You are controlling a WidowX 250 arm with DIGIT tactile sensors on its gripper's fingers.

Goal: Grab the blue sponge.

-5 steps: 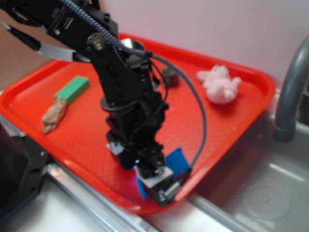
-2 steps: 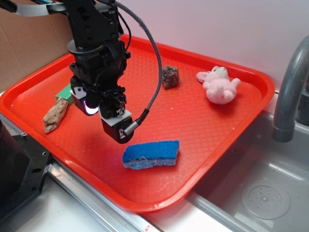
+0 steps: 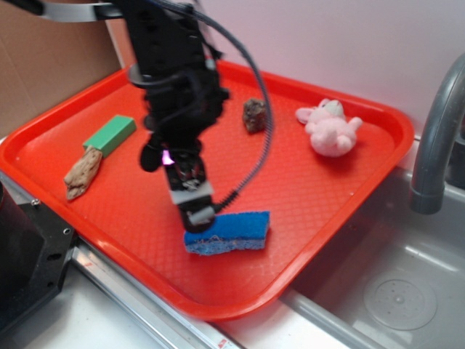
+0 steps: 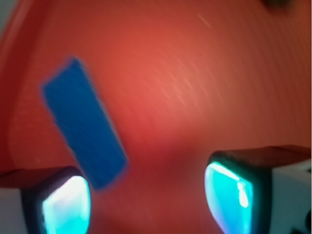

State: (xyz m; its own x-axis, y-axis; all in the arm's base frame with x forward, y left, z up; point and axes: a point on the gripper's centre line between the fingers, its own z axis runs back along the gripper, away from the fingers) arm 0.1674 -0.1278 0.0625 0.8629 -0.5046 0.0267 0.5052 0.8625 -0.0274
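Here, blue sponge (image 3: 227, 232) flat, wavy-edged, on red tray (image 3: 327, 196); gripper (image 4: 146, 197) spread wide, empty.

Pale pinkish wall (image 3: 349, 43) behind; cardboard panel (image 3: 51, 65) at left; steel sink (image 3: 392, 291), grey faucet (image 3: 436, 138) at right.

A bright blue rectangular sponge (image 3: 227, 232) lies on the near part of a red plastic tray (image 3: 363, 182), close to its front rim. The black robot gripper (image 3: 197, 215) sits just above the sponge's left end; in the wrist view the sponge (image 4: 84, 122) lies left of the gap between the spread fingers (image 4: 66, 204). A green rectangular block (image 3: 110, 134) and a brown crumpled lump (image 3: 82, 173) lie at the tray's left. A small dark lump (image 3: 255, 115) lies toward the back, a pink plush toy (image 3: 330, 127) to its right. A grey metal faucet (image 3: 436, 138) stands right of the tray, over a steel sink (image 3: 392, 291).
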